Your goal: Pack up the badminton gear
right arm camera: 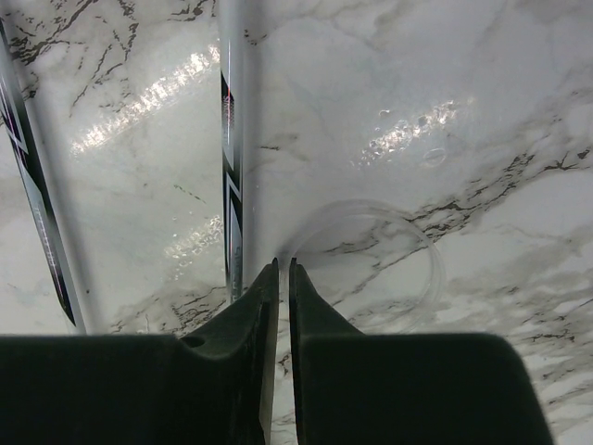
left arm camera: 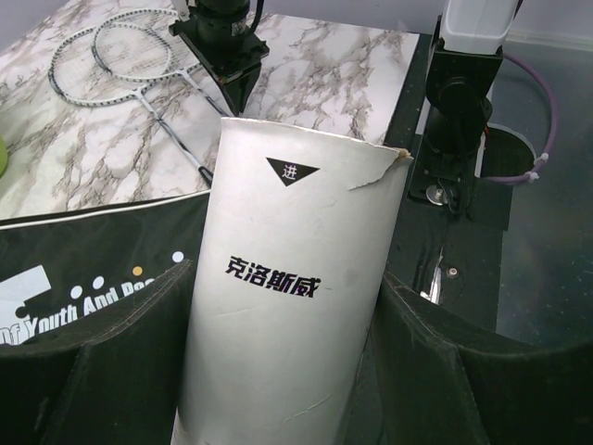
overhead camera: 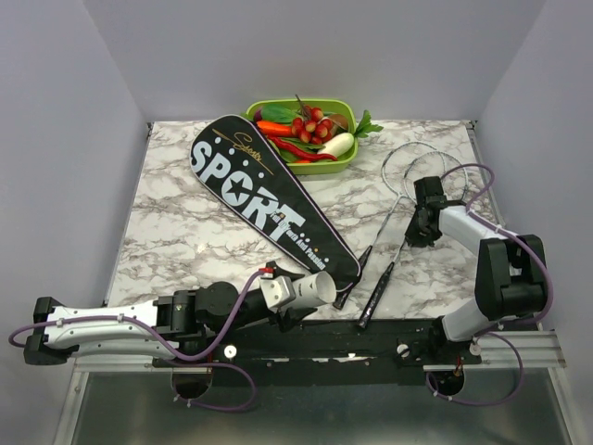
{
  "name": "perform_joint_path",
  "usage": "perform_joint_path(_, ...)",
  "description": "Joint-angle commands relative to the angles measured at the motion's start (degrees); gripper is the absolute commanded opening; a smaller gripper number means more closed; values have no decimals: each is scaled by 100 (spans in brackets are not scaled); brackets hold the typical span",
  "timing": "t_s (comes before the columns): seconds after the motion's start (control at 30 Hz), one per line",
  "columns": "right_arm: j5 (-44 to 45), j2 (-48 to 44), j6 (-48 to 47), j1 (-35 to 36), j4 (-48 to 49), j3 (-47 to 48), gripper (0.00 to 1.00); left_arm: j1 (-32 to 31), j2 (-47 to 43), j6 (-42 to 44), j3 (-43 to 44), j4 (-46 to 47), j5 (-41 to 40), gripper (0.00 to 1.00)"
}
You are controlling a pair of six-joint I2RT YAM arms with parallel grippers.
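the left hand (left arm camera: pixel 285 278) is clamped on a white cardboard tube (left arm camera: pixel 292 185), with a dark finger (left arm camera: pixel 111 362) pressed to each side. the tube sticks out ahead of the fingers. its open rim is torn at one edge, and black chinese characters run across its side. just beyond this hand lies the narrow end of the black bag (overhead camera: pixel 255 190) lettered "sport". the bag lies flat on the marble counter (overhead camera: pixel 185 236), its wide end well ahead of the hand. whether the tube touches the bag cannot be told.

the right hand (right arm camera: pixel 283 264) is low over the counter with its jaws drawn almost together. only a thin slit shows between them, and nothing shows in it. one silver racket shaft (right arm camera: pixel 232 139) runs just beside the left finger, outside the jaws. the second shaft (right arm camera: pixel 32 204) lies farther out on the same side. the two racket heads (overhead camera: pixel 415 165) overlap beyond this hand. their black handles (overhead camera: pixel 375 292) lie behind it, near the tube. a faint clear ring (right arm camera: pixel 422 250) sits on the counter just ahead and to the right of the fingertips.

the green tray (overhead camera: pixel 287 102) of toy vegetables sits past the bag's wide end, well apart from both hands.
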Motion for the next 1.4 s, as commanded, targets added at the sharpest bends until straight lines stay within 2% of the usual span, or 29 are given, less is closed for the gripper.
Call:
perform_joint_path(0.0, -68, 140, 18, -29, -76, 84, 17, -72, -32, -1169, -196, -640, -587, 0)
perform_joint_path(0.17, -147, 193, 44, -29, -76, 67, 17, -72, -58, -1169, -170, -666, -613, 0)
perform_joint_path(0.2, -148, 184, 44, -29, -76, 67, 7, -81, -58, -1169, -170, -666, -613, 0)
perform_joint_path(0.27, -130, 141, 44, -29, -76, 49, 1, -90, -67, -1178, -188, -658, -613, 0)
perform_joint_path(0.47, -112, -158, 26, -29, -234, 93, 1, -90, 12, -1187, -188, -657, -569, 0)
perform_joint_path(0.73, -647, -1912, -219, -20, -568, -47, 1, -81, 346, -1143, -12, -684, -429, 0)
perform_joint_path(0.83, -1332, -2817, -395, 6, -726, -91, 1, -81, 443, -1134, -64, -614, -394, 0)
perform_joint_path(0.97, -2823, -3662, -685, 120, -937, -65, 1, -90, 504, -1047, -161, -394, -253, 0)
perform_joint_path(1.1, -3940, -4278, -738, 305, -1008, -30, 1, -90, 662, -897, -205, -209, -86, 0)
perform_joint_path(1.23, -4883, -4526, -703, 586, -955, 58, 1, -90, 803, -826, -91, -209, 2, 0)
perform_joint_path(1.37, -5499, -4544, -686, 1225, -771, 120, 1, -81, 847, -791, -29, -192, 63, 0)
